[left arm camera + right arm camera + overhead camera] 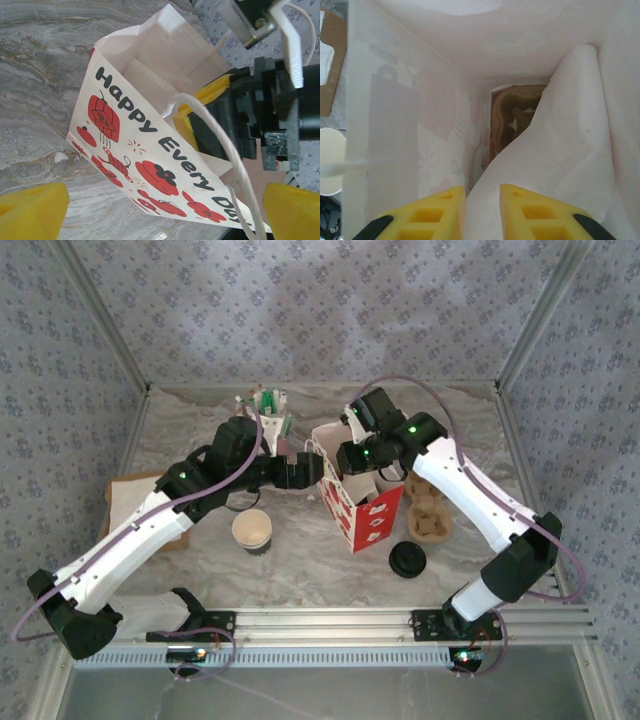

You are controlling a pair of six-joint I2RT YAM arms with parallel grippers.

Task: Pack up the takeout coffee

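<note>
The left claw (162, 207) hangs spread wide beside the red-and-white paper bag (135, 150), the right claw (482, 192) inside it is part open and holds nothing, and the small dark-walled paper cup (252, 530) stands nearby.

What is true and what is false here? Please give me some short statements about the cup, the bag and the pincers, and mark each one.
The cup stands on the table, outside the bag. True.
The left pincer is shut. False: it stands wide open.
The right pincer reaches into the open top of the bag. True.
The black lid sits on the cup. False: it lies on the table, on the other side of the bag.
</note>
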